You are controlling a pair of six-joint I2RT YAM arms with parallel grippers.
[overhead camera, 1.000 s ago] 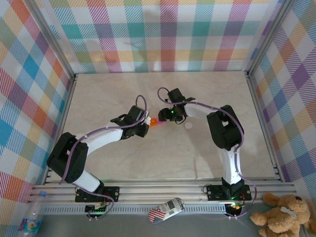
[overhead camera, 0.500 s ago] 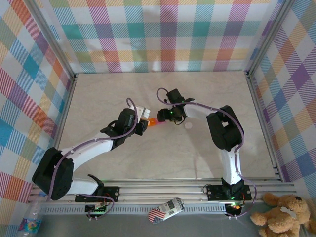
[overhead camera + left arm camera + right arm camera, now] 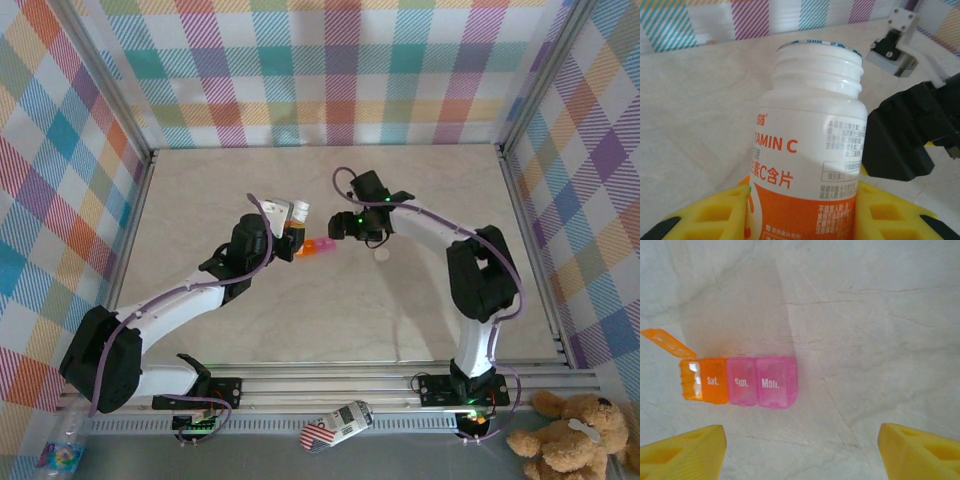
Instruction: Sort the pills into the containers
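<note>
The containers (image 3: 740, 382) lie on the table (image 3: 865, 315) with an orange lid (image 3: 660, 340) up. They sit just under the right gripper (image 3: 800, 440), whose jaws stand wide with nothing in them. Farther off, the left gripper (image 3: 802, 215) holds the bottle (image 3: 810, 125), its top off. It is best to bring the bottle's mouth right over the open box and tip slowly, so pills drop in, not beside.

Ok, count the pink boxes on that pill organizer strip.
2. On the pill strip, the Sun. box sits beside the orange Sat. box; the Mon. box is its right end in the right wrist view. All shows, none hidden.
</note>
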